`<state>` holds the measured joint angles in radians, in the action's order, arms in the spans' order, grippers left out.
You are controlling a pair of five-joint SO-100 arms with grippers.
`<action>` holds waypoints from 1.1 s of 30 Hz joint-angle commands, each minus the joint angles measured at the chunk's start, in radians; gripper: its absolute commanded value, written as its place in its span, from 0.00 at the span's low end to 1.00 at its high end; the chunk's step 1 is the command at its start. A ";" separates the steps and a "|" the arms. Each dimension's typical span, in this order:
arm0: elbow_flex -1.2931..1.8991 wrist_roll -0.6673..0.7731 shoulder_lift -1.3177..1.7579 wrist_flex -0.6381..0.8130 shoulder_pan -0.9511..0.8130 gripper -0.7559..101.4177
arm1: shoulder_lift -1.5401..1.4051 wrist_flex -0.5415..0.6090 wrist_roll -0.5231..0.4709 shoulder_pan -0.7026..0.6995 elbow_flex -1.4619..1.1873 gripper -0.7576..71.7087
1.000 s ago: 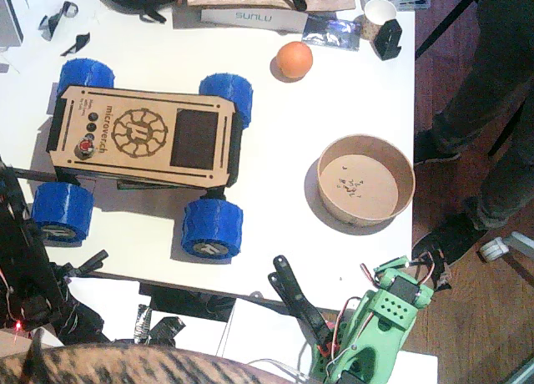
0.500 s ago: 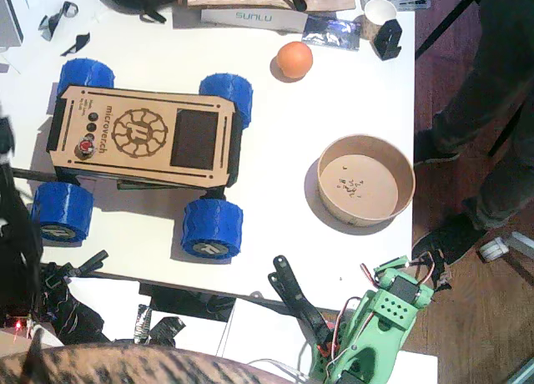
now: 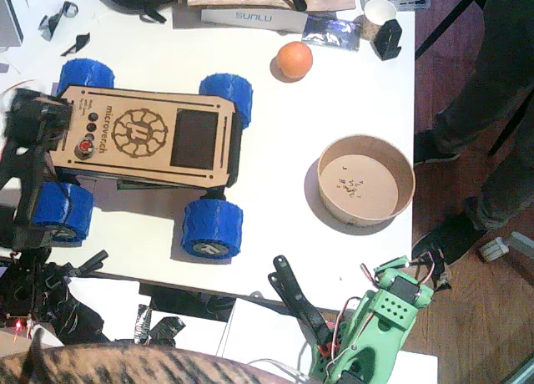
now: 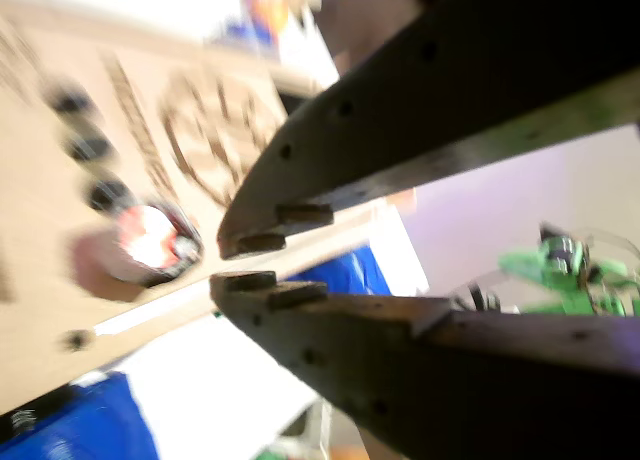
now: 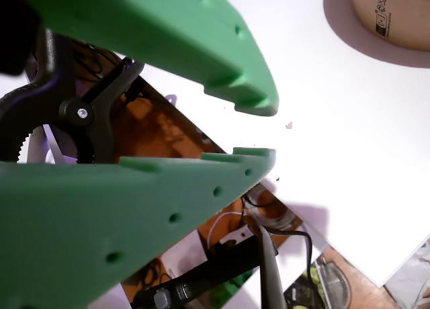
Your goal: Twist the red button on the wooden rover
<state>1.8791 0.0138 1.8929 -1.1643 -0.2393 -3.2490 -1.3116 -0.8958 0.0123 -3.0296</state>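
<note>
The wooden rover (image 3: pixel 142 136), a plywood deck on four blue wheels, stands on the left of the white table. Its red button (image 3: pixel 84 147) sits near the deck's left end, below a row of small black buttons. My black left gripper (image 3: pixel 33 121) is blurred and hovers at the rover's left edge, just left of the button. In a wrist view the left gripper (image 4: pixel 228 265) has its tips almost touching and nothing between them, while the red button (image 4: pixel 150 242) lies a little beyond the tips. My green right gripper (image 5: pixel 261 131) rests at the table's front edge, jaws slightly apart and empty.
A round cardboard bowl (image 3: pixel 407 177) stands right of the rover and an orange ball (image 3: pixel 294 59) lies behind it. Clutter lines the table's far edge. A person's legs (image 3: pixel 492 108) stand right of the table. The green right arm (image 3: pixel 384 309) sits at the front right.
The black left arm has swung up from the lower left corner to the rover's left end, close to the red button. The green arm has not moved.
</note>
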 commanded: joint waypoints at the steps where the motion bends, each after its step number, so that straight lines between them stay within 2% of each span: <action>1: -0.057 -0.003 -0.031 0.041 -0.014 0.04 | -0.002 -0.006 -0.009 0.002 0.005 0.04; 3: -0.057 -0.003 -0.037 0.038 -0.014 0.06 | -0.002 -0.006 -0.009 0.002 0.005 0.04; 8: -0.054 -0.003 -0.037 0.009 -0.014 0.24 | -0.002 -0.006 -0.009 0.002 0.005 0.04; 11: -0.054 -0.003 -0.058 0.023 -0.014 0.27 | -0.002 -0.006 -0.009 0.002 0.005 0.04; 21: -0.077 -0.005 -0.232 0.104 -0.015 0.29 | -0.002 -0.006 -0.009 0.002 0.005 0.04; 27: -0.342 -0.002 -0.459 -0.078 -0.015 0.28 | -0.002 -0.006 -0.009 0.002 0.005 0.04; 33: -0.517 0.011 -0.618 -0.170 -0.015 0.27 | -0.002 -0.006 -0.009 0.002 0.005 0.04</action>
<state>1.4588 0.0138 1.2977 -1.2962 -0.2470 -3.2490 -1.3116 -0.8958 0.0123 -3.0296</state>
